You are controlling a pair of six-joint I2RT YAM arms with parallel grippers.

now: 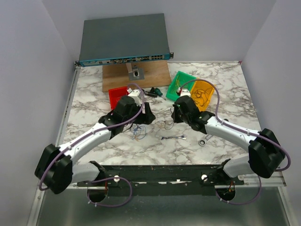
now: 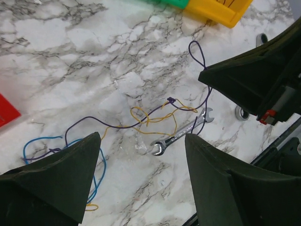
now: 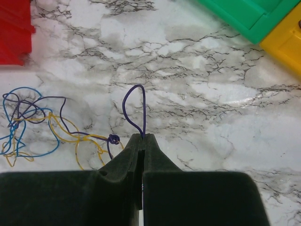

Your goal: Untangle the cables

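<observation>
The cables (image 1: 138, 131) lie loose on the marble table (image 1: 89, 101) between the two arms, more a sprawl than a ball. Blue loops (image 2: 39, 141) sit on the left, yellow strands (image 2: 151, 118) in the middle, and a purple wire (image 2: 113, 125) threads through both. Look at the small knot (image 3: 114, 138) (purple and yellow meet right there), just beside the right gripper (image 3: 142, 137). That gripper is clenched on the purple wire, jaws pressed together, with a narrow loop of it standing up above the tips. The left gripper (image 2: 142, 136) is released, jaws wide apart over the strands, and the blue loops show beside its left finger (image 2: 66, 176). A small silver wrench (image 2: 181, 136) lies on the marble in front of the yellow strands, with a second wrench (image 1: 204, 140) further right. Beyond the tangle, a red bin (image 1: 115, 97) sits behind the left gripper, while a green bin (image 1: 182, 81) and a yellow bin (image 1: 208, 92) stand side by side behind the right one. A green-handled screwdriver (image 1: 153, 92) lies between the red and green bins. At the back, a wooden board (image 1: 117, 75) sits in front of a flat grey box (image 1: 123, 40).
</observation>
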